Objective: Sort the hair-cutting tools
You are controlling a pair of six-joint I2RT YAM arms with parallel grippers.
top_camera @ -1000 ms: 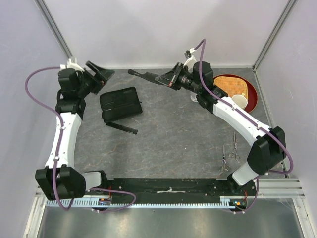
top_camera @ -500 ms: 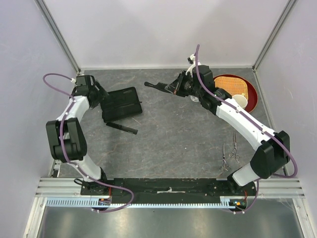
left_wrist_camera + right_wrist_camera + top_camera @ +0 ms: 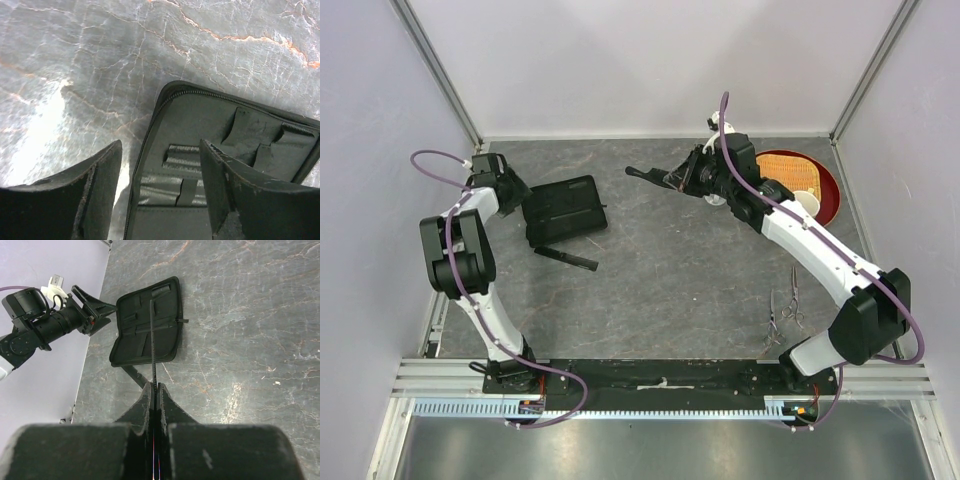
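Note:
My right gripper (image 3: 675, 180) is shut on a slim black comb (image 3: 648, 176) and holds it in the air right of the open black case (image 3: 563, 208). In the right wrist view the comb (image 3: 152, 340) shows edge-on, sticking out past the closed fingertips (image 3: 155, 386) towards the case (image 3: 145, 325). A second black comb (image 3: 567, 258) lies on the table just in front of the case. Thin silver scissors (image 3: 785, 308) lie near the right arm's base. My left gripper (image 3: 160, 145) is open, its jaws standing either side of the case's left rim (image 3: 150, 130) without touching it.
A red round tray (image 3: 825, 175) with a woven mat and a white cup (image 3: 805, 203) sits at the back right. White walls with metal posts close off the back and both sides of the grey stone table (image 3: 670, 280).
The left arm has swung in and lowered its gripper to the case's left edge, its jaws narrowing a little. The right gripper has carried the comb slightly to the right.

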